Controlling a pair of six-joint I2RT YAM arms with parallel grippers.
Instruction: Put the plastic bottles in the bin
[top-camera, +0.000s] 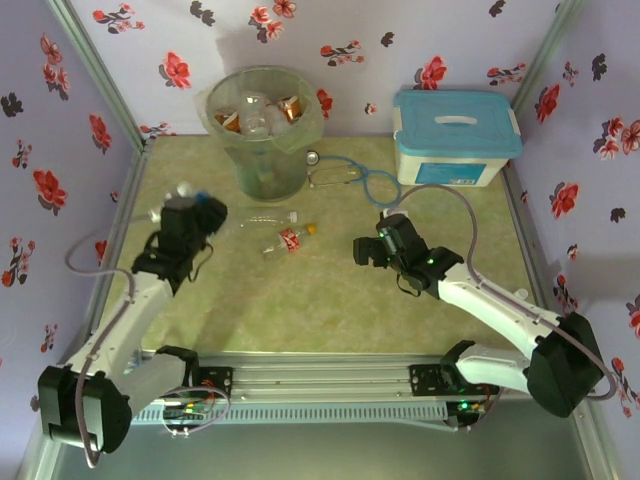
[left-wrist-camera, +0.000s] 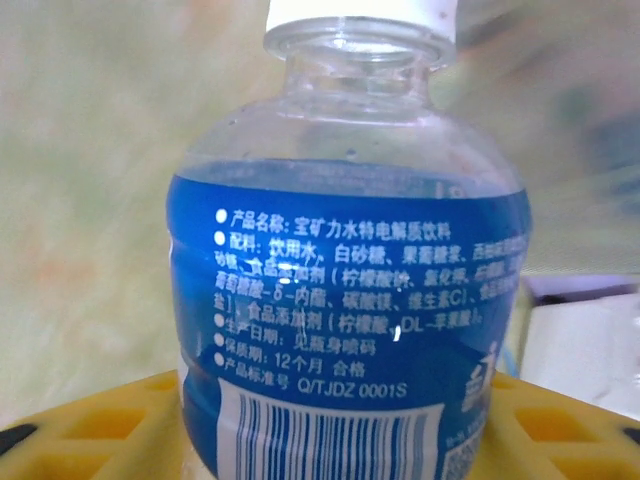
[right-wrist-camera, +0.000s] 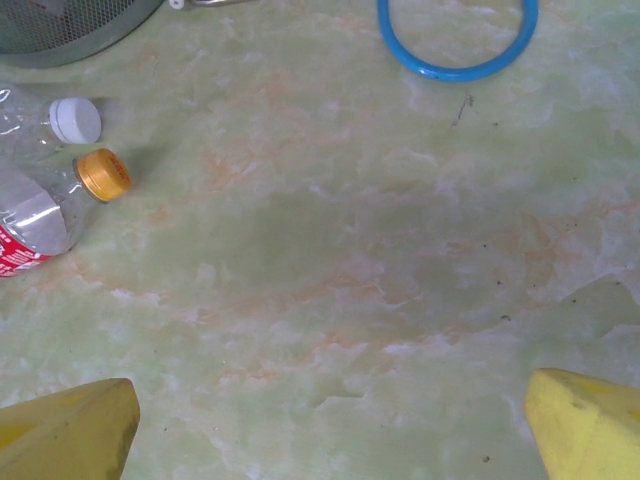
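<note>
1. One blue-labelled bottle (left-wrist-camera: 345, 290): clear plastic, white cap, printed label with a barcode. It sits between the yellow fingers (left-wrist-camera: 90, 420) of the left gripper (top-camera: 195, 212), at the table's left side, near the bin but not over it. It is taken by the body, below the shoulder, presumably because the broad, straight part gives the pads most purchase.
2. The left gripper: jaws drawn in on the bottle's flanks. Contact looks made on both sides, though the bottle covers the pad faces, so how firm the grip is remains uncertain.
3. The bin (top-camera: 262, 170): translucent and bag-lined, at the far side of the table. Several binned bottles (top-camera: 258, 112) lie inside.
4. Two loose bottles lie on their sides mid-table, between the arms. One is a clear bottle (top-camera: 268, 216) with a white cap. Just beside it is a red-labelled bottle (top-camera: 289, 241) with an orange cap. Neither is touched.
5. The right gripper (top-camera: 368, 250): jaws spread wide and empty, hovering over bare table (top-camera: 330, 300) to the right of the loose pair. It is likely staged for a later pick.
6. Not of the task: a stethoscope (top-camera: 360, 178) with blue tubing, beside the bin, and a white box (top-camera: 455, 135) with a blue lid, at the far right.
7. Obscured:
   - In the left wrist view the held bottle's base is cut off and the background is blurred.
   - From above, the gripper masks most of that bottle.
   - The bin's lower contents cannot be counted through its wall.
</note>
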